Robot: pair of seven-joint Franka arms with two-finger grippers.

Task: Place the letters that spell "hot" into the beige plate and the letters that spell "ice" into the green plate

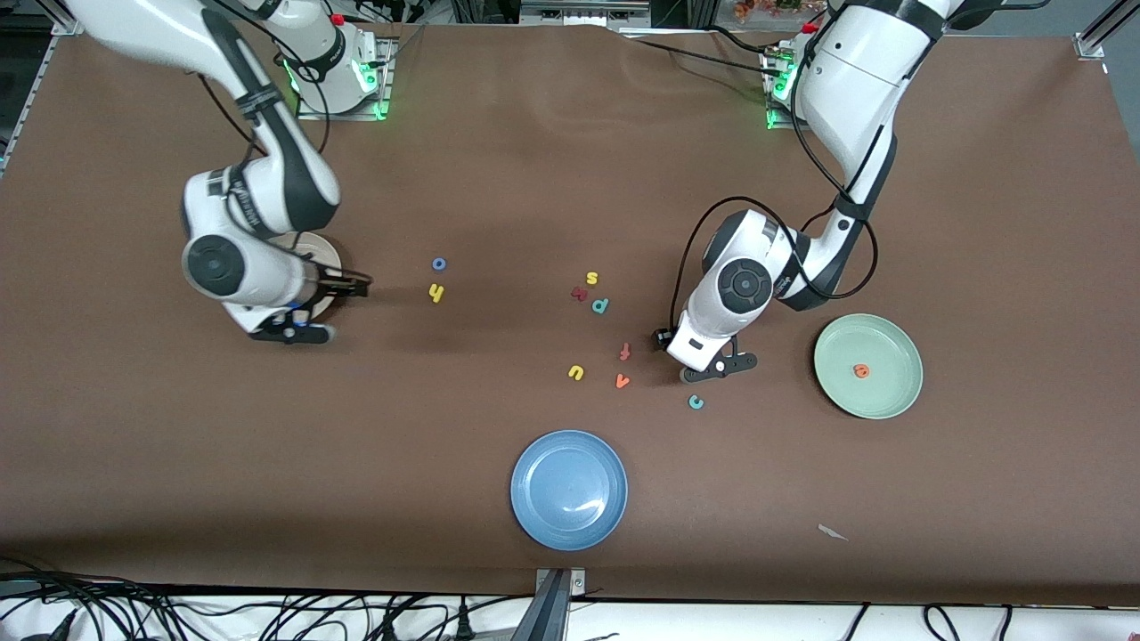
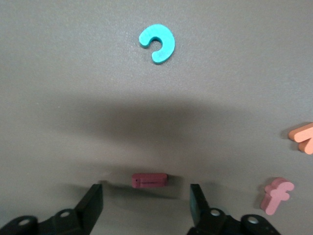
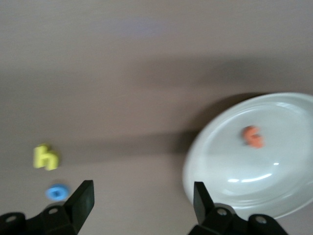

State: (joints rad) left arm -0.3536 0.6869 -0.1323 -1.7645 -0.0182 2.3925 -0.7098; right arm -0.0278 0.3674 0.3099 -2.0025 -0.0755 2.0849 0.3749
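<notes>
In the left wrist view the dark red i [image 2: 149,180] lies on the table between the fingers of my left gripper [image 2: 146,193], which is open and not touching it. My left gripper [image 1: 681,343] hides the i in the front view. The teal c [image 1: 696,402] [image 2: 157,43] lies nearer the camera. The orange e [image 1: 860,371] lies in the green plate [image 1: 895,396]. My right gripper [image 1: 347,285] [image 3: 142,200] hangs open and empty by the beige plate's [image 1: 322,252] [image 3: 293,191] rim. The orange t [image 3: 253,137] lies in that plate. The yellow h [image 1: 435,292] [image 3: 45,157] and blue o [image 1: 438,263] [image 3: 57,192] lie beside it.
Loose letters lie mid-table: a yellow s [image 1: 591,279], a dark red one [image 1: 579,293], a teal p [image 1: 600,305], a reddish f [image 1: 625,352] [image 2: 276,193], a yellow u [image 1: 576,372], an orange v [image 1: 622,381] [image 2: 303,137]. A blue plate [image 1: 568,488] sits near the front edge.
</notes>
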